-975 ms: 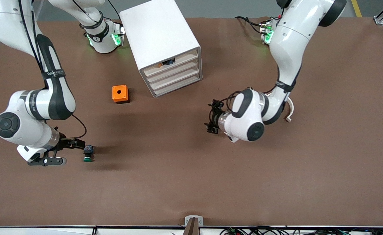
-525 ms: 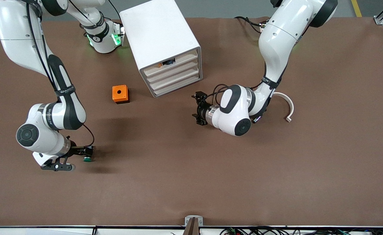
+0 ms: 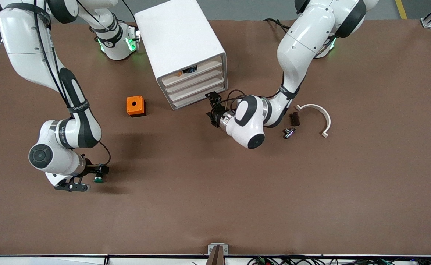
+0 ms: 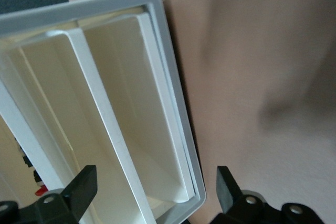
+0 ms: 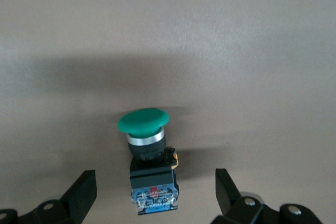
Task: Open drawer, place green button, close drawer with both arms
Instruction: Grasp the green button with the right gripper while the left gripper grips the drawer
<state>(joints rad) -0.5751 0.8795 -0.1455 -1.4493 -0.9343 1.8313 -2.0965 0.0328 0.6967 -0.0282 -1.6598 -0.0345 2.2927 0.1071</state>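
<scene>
Brown tabletop fills the front view: left gripper, jaws wide and empty, sits at five o'clock of the cabinet, by the shut lowest drawer; right gripper straddles the button. Left wrist view shows the drawer front between spread fingers. Right wrist view shows the button lying untouched between wide-spread fingers.
</scene>
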